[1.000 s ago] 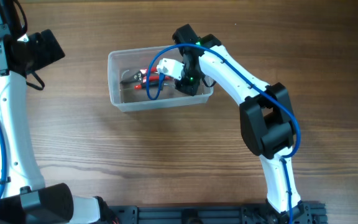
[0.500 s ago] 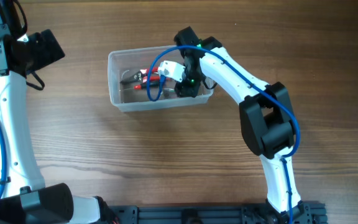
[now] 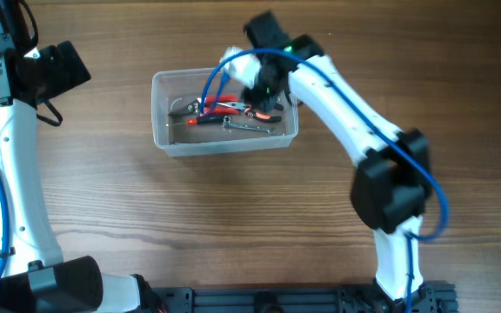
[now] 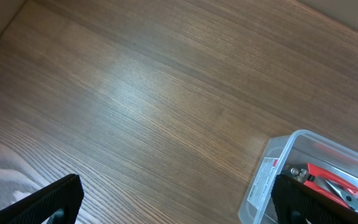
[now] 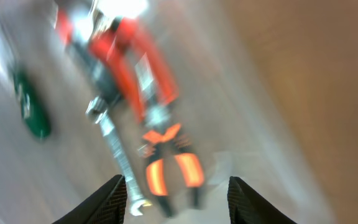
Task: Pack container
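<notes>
overhead: container (image 3: 165,146) upper centre on desk (image 3: 233,226), right arm (image 3: 337,104) over its right end | right wrist: blurred, right pincer (image 5: 179,199) apart above pliers (image 5: 138,74), wrench (image 5: 114,146) | left wrist: left pincer (image 4: 179,202) apart, container corner lower right

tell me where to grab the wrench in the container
Grip the wrench mid-shaft, coming straight down and pinching across its narrow width. It lies flat on the container floor; the walls and the pliers close beside it likely rule out a side approach.
</notes>
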`<state>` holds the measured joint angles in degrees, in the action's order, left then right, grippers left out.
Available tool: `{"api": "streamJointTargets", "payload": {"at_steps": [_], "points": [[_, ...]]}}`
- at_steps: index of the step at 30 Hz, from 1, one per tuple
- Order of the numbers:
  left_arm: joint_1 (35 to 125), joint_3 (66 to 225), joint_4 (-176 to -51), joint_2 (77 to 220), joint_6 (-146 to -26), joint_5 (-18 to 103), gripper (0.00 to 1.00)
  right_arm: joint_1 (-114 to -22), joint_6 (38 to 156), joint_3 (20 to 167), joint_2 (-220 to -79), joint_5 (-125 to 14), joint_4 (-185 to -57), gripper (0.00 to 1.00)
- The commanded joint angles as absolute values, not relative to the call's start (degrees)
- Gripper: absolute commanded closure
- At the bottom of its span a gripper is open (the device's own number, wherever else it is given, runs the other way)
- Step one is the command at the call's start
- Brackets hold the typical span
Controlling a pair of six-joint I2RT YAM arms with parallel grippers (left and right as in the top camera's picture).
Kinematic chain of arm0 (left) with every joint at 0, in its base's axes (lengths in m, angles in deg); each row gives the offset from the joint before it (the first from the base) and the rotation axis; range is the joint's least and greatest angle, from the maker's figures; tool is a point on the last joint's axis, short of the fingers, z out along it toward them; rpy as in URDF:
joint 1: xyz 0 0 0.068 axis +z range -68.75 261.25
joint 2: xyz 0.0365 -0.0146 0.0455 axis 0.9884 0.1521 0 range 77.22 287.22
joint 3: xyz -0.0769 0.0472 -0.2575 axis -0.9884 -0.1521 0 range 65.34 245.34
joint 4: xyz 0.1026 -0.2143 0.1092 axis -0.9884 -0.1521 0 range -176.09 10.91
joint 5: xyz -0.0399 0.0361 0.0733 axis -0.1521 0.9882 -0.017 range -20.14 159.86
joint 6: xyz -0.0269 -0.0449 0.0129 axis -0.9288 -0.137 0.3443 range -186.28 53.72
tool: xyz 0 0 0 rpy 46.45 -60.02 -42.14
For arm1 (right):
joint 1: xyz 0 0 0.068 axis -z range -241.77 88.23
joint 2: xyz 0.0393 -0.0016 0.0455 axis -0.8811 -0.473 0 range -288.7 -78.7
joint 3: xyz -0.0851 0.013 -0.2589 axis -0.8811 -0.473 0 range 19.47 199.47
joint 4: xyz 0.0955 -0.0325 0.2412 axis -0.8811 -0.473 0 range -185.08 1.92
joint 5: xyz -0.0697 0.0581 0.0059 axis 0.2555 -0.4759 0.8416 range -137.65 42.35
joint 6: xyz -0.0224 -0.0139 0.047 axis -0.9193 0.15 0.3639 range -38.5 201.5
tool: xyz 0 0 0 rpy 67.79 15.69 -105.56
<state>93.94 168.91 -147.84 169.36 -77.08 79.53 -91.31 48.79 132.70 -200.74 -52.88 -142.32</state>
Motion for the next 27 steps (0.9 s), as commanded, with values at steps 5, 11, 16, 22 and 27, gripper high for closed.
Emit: {"api": "streamJointTargets", "payload": {"at_steps": [5, 11, 16, 22, 27], "points": [[94.18, 168.95, -147.66, 169.58, -77.04, 80.21, 0.00, -90.94, 69.58, 136.64, -185.02, -34.79, -139.30, 0.41], [94.18, 168.95, -147.66, 169.58, -77.04, 80.21, 0.00, -85.08, 94.06, 136.64, -179.28, -35.99, -149.01, 0.34], [94.18, 168.95, -147.66, 169.58, -77.04, 80.21, 0.00, -78.57, 100.81, 136.42, -178.66, -41.13, -159.74, 0.33], [94.18, 168.95, -147.66, 169.58, -77.04, 80.21, 0.00, -73.52, 102.63, 135.98, -178.66, -41.50, -163.81, 0.26], [94.18, 168.95, -147.66, 169.58, -77.04, 80.21, 0.00, -72.73, 102.54, 135.98, -178.66, -41.52, -164.44, 0.00]]}}
